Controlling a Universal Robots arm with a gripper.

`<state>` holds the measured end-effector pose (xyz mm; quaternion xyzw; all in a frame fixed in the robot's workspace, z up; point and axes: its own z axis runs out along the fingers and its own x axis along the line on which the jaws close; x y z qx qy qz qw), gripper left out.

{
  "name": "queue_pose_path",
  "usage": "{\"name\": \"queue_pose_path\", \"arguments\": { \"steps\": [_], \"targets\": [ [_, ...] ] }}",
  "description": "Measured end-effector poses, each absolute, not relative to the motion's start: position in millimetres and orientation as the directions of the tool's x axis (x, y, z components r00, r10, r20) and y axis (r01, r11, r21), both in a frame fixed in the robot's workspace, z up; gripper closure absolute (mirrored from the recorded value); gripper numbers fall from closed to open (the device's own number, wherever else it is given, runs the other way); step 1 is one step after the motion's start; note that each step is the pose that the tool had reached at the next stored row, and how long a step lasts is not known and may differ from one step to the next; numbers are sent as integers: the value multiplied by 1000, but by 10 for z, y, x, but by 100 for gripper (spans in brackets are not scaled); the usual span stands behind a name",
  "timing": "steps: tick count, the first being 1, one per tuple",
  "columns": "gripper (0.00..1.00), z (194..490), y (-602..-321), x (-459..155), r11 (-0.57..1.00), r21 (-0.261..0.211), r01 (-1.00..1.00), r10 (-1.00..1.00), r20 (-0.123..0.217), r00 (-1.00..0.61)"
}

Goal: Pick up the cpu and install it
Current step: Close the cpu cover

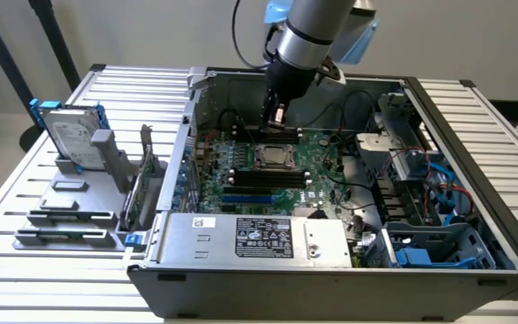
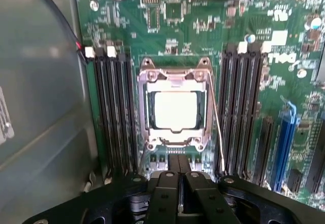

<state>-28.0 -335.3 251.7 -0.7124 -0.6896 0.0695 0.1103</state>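
Note:
The cpu (image 2: pixel 175 108), a flat silvery square, lies inside the metal socket frame (image 2: pixel 147 132) on the green motherboard (image 2: pixel 193 26). In the exterior view the cpu (image 1: pixel 275 156) sits mid-board inside the open computer case (image 1: pixel 331 283). My gripper (image 1: pixel 275 123) hangs a short way above the board, just behind the socket, apart from the cpu. The wrist view has my gripper (image 2: pixel 179 167) with its black fingers (image 2: pixel 165 188) pressed together and nothing between them.
Black memory slots (image 2: pixel 114 112) flank the socket, with more of them (image 2: pixel 246 107) on the other side. A silver power supply (image 1: pixel 250 237) lines the case front. Cables and drive bays (image 1: pixel 421 196) crowd the exterior view's right. A hard drive with blue bracket (image 1: pixel 72 138) stands on a grey rack outside.

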Motion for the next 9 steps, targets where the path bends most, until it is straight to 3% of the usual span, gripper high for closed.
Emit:
{"name": "queue_pose_path", "arguments": {
  "steps": [9],
  "targets": [
    [89,2517,-3360,-414,-25,-253,967,998,53,39]
  ]
}}
